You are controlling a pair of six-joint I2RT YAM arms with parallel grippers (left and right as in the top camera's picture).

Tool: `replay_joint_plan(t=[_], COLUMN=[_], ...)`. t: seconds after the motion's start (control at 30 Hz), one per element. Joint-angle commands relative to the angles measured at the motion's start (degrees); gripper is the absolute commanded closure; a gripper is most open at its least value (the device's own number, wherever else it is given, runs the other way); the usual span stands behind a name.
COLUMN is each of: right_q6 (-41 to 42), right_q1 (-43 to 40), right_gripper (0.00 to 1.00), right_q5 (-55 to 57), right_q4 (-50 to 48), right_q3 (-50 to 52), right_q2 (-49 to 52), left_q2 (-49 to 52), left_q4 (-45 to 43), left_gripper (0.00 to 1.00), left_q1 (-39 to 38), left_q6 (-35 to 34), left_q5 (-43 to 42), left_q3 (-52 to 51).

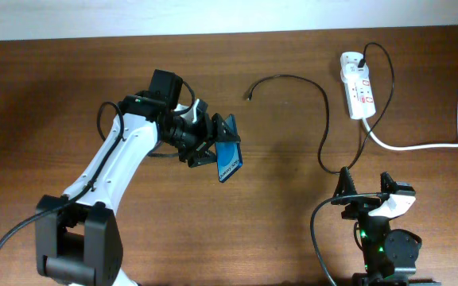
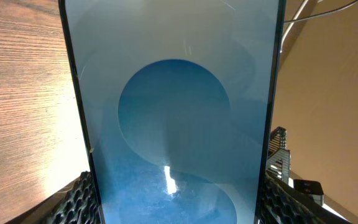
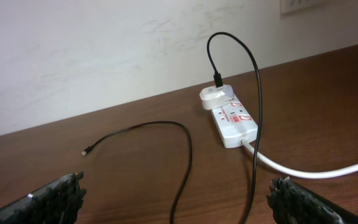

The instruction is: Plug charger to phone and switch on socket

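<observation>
My left gripper (image 1: 215, 143) is shut on the phone (image 1: 230, 161), holding it tilted above the table left of centre. In the left wrist view its blue screen (image 2: 173, 112) fills the frame, with a ribbed finger (image 2: 79, 200) pressed on each long edge. The socket (image 1: 357, 87) lies at the back right. The charger (image 1: 322, 111) runs from a plug at the socket's far end in a loop across the table, and its connector tip (image 1: 248, 98) lies free on the wood. My right gripper (image 1: 367, 184) stands open near the front right, facing the socket (image 3: 232, 115) and the charger (image 3: 185, 149), holding nothing.
A thick white cord (image 1: 420, 145) runs from the socket to the right edge of the table. A pale wall (image 3: 104, 50) rises just behind the table's back edge. The charger's slack passes close in front of my right gripper's fingers (image 3: 303, 205).
</observation>
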State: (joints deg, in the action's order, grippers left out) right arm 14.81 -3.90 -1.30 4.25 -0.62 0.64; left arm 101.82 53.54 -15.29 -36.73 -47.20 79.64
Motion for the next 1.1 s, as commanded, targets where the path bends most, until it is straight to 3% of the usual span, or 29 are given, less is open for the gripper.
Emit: replay_joint_plan(t=[0.0,1.07], right_q6=[0.2,0.2], right_q1=[-0.2,-0.2], right_gripper=[0.01,0.02], right_q5=[0.5,0.5], right_q4=[0.3,0.3], right_q3=[0.3,0.3], right_q2=[-0.2,-0.2], left_q2=[-0.1,-0.1], left_q4=[-0.2,0.4], left_gripper=[0.53,0.55], left_q1=[0.3,0.4], left_q6=[-0.4,-0.4], left_q5=[-2.6,-3.0], left_q3=[1.5,1.5])
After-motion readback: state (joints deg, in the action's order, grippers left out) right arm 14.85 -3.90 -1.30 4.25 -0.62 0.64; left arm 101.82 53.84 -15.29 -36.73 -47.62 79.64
